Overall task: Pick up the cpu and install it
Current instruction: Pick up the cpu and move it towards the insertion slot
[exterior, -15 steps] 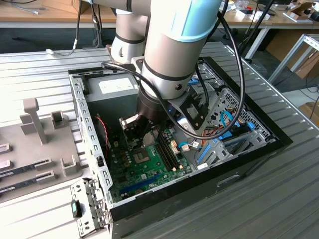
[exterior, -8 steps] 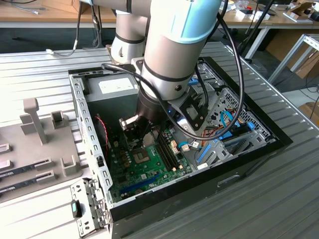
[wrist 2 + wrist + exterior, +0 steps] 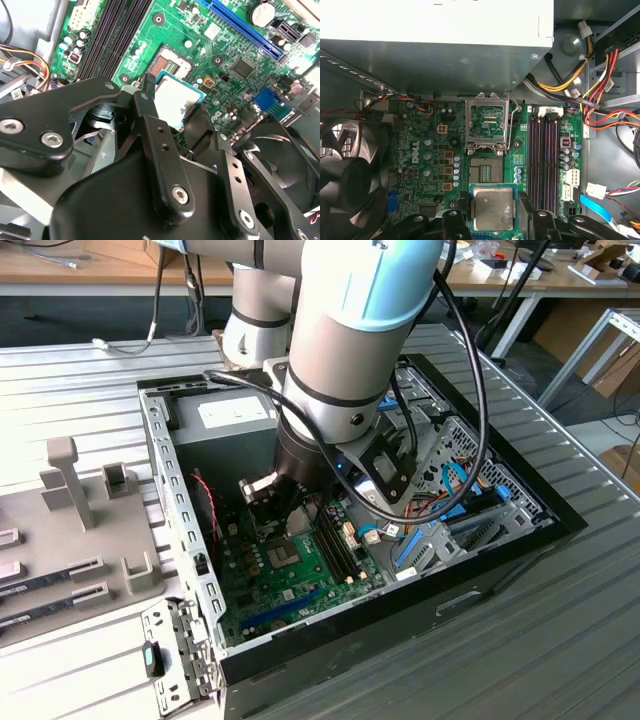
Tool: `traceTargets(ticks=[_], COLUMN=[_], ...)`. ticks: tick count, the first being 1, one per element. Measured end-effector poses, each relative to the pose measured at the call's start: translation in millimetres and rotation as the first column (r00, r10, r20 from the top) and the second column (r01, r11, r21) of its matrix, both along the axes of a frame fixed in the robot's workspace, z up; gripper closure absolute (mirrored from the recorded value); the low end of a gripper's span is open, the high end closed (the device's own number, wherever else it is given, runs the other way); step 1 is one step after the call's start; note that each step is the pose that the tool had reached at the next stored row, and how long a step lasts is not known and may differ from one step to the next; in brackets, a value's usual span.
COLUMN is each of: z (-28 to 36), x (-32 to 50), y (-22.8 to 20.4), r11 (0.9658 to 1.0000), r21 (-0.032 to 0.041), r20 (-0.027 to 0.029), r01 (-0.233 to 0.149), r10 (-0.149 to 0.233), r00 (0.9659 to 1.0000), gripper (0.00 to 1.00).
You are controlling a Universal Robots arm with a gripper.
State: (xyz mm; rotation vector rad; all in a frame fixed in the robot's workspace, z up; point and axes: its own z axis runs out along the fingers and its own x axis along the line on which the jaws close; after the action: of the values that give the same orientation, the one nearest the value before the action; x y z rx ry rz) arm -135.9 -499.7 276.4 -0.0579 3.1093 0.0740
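cpu (image 3: 492,208), clamped between fingers (image 3: 525,212), beside socket (image 3: 486,172)

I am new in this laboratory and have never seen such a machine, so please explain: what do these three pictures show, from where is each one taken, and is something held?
The big grey and blue machine is a robot arm. The exterior view is taken from a camera off the arm: it reaches down into an open computer case lying on a ribbed metal table. Both wrist views come from cameras riding on the arm and look at the green motherboard inside. The black parts there are its hand, with two fingers. Between them it holds the cpu, a small silver square. The cpu is near the open socket, not yet in it.
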Motion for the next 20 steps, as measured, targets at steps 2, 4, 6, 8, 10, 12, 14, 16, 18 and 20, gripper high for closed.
traceTargets(ticks=[2,4,6,8,10,12,14,16,18,20], z=[-0.5,-1.0,-1.4,-2.0,-2.5,-2.9,-3.4,-3.9,-4.4,-4.9], x=[0.0,0.0,0.1,0.1,0.1,0.2,0.2,0.2,0.3,0.3], y=[0.0,0.0,0.0,-0.1,-0.1,-0.1,-0.1,-0.1,-0.1,-0.1], r11=[1.0,1.0,1.0,1.0,1.0,1.0,1.0,1.0,1.0,1.0], r21=[0.0,0.0,0.0,0.0,0.0,0.0,0.0001,0.0,0.0,-0.0001], r20=[0.0,0.0,0.0,0.0001,0.0,0.0,0.0001,0.0,0.0,0.0], r01=[0.0,0.0,0.0,0.0,0.0,0.0,0.0,0.0,0.0,0.0], r10=[0.0,0.0,0.0,0.0,0.0,0.0,0.0,0.0,0.0,0.0], r00=[1.0,1.0,1.0,1.0,1.0,1.0,1.0,1.0,1.0,1.0], gripper=[0.53,0.53,0.53,0.53,0.53,0.53,0.53,0.53,0.53,0.53])
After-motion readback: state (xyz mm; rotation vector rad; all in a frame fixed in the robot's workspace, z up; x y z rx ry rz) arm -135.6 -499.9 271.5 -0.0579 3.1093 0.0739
